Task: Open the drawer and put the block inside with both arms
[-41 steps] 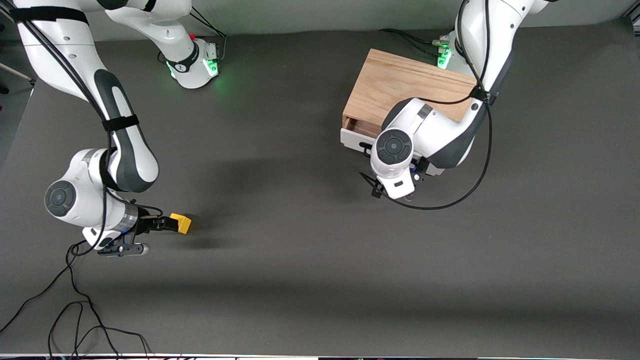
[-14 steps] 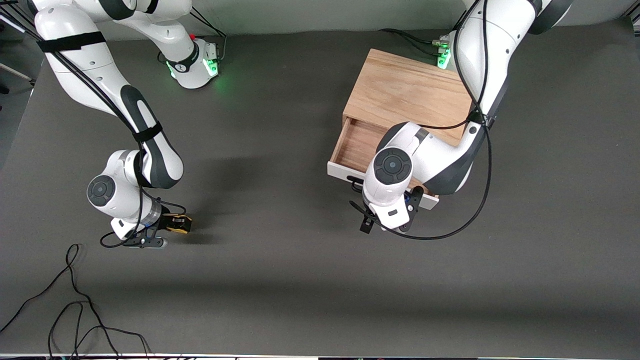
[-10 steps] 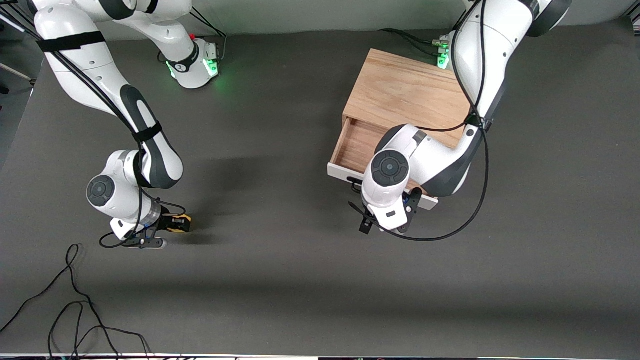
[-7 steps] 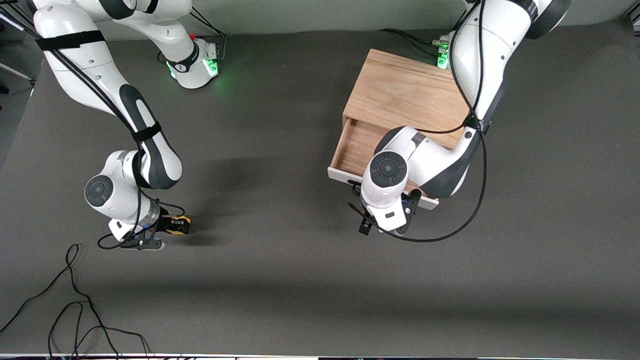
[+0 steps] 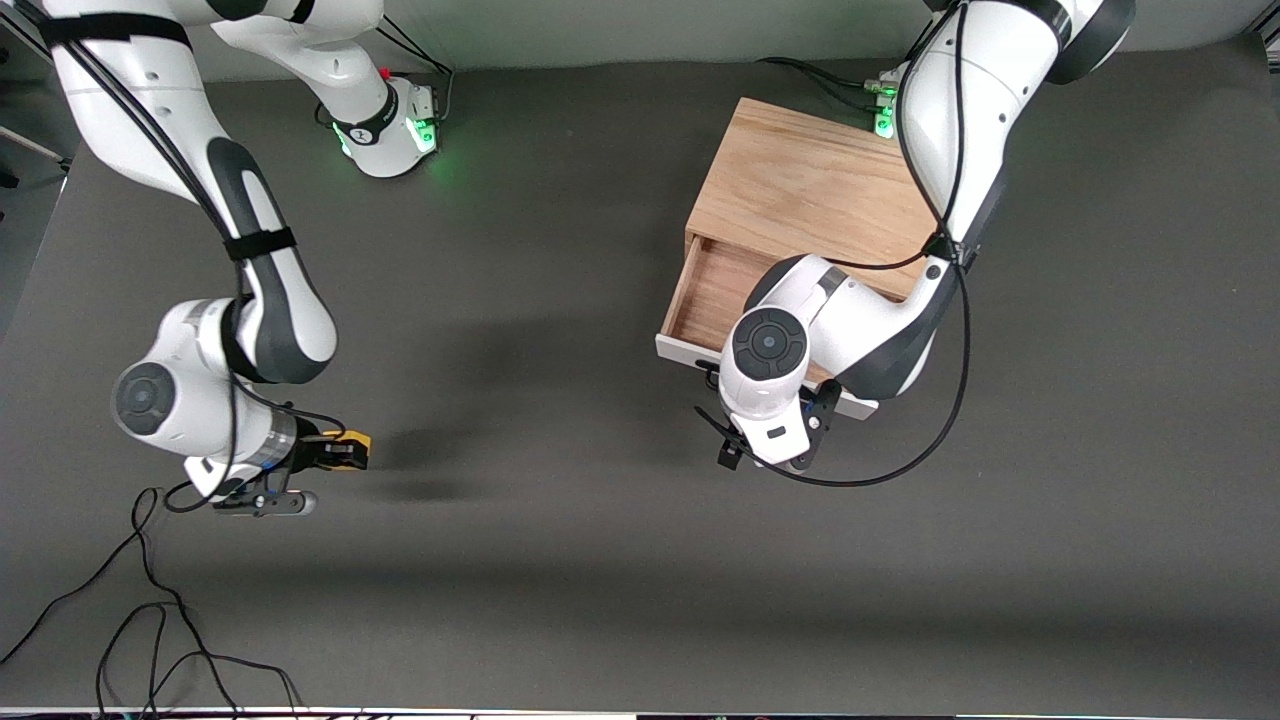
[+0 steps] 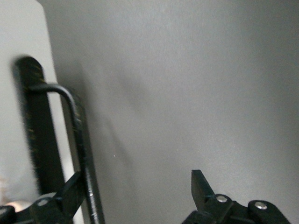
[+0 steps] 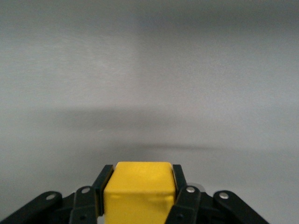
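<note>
Yellow plastic fills the bottom of my right wrist view: the block sits squeezed between the two black fingers of my right end effector, which is clenched on it. In the front view the block shows only as a small yellow edge past the fingertips, and its shadow lies apart from it on the grey bench, so I hold it in the air over the bench toward the right arm's end, well apart from the cabinet.

My left end effector is released. Its fingers stand spread, with one fingertip just beside the black bar handle and the other over bare bench. In the front view the left end effector hangs just in front of the drawer's white front panel, mostly hidden under my own wrist.

The drawer is pulled out of the light-wood cabinet, and the part of its wooden floor that shows past my left forearm has nothing lying on it. The cabinet stands near the left arm's base, toward the left arm's end of the bench. Loose black cable trails on the bench nearer the front camera than my right end effector.
</note>
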